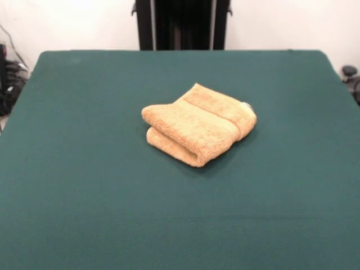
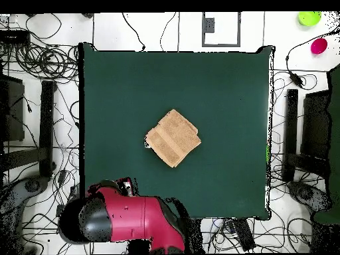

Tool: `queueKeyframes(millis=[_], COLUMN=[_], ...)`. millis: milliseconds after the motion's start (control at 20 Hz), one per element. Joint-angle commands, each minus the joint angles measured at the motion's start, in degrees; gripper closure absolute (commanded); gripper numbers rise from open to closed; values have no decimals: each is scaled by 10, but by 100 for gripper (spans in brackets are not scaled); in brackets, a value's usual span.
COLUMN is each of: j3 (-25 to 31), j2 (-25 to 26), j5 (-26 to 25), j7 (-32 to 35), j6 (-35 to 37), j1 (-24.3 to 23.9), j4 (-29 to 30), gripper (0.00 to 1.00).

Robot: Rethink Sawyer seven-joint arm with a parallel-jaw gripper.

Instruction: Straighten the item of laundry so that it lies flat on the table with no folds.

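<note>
The item of laundry (image 1: pixel 198 124) is an orange-tan towel lying near the middle of the table (image 1: pixel 84 180), folded over itself into a thick bundle with a woven band across its top layer. From above, the item of laundry (image 2: pixel 173 138) looks like a small tilted square on the green table (image 2: pixel 226 86). The red and black arm (image 2: pixel 129 222) reaches over a corner of the table, well away from the towel. Neither view shows its gripper.
Tangled cables (image 2: pixel 46 60) cover the floor around the table. Black stands (image 2: pixel 46 119) flank both sides. A green bowl (image 2: pixel 309 18) and a pink bowl (image 2: pixel 319 45) sit on the floor beyond one corner.
</note>
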Motion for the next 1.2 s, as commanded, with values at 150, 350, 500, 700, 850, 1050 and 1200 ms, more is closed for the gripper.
queueKeyframes(millis=[150, 350, 500, 700, 850, 1050, 1200], j3=[0, -8, -16, -22, -14, 10, 27], j2=[137, 176, 209, 251, 274, 285, 297], j5=[46, 59, 69, 80, 87, 82, 66], j7=[181, 177, 175, 167, 155, 132, 117], j6=[-90, -110, -126, -150, -169, -192, -220], j1=[24, 34, 42, 47, 35, 1, -31], j4=[-57, -85, -108, -138, -147, -136, -123], gripper=[0, 0, 0, 0, 0, 0, 0])
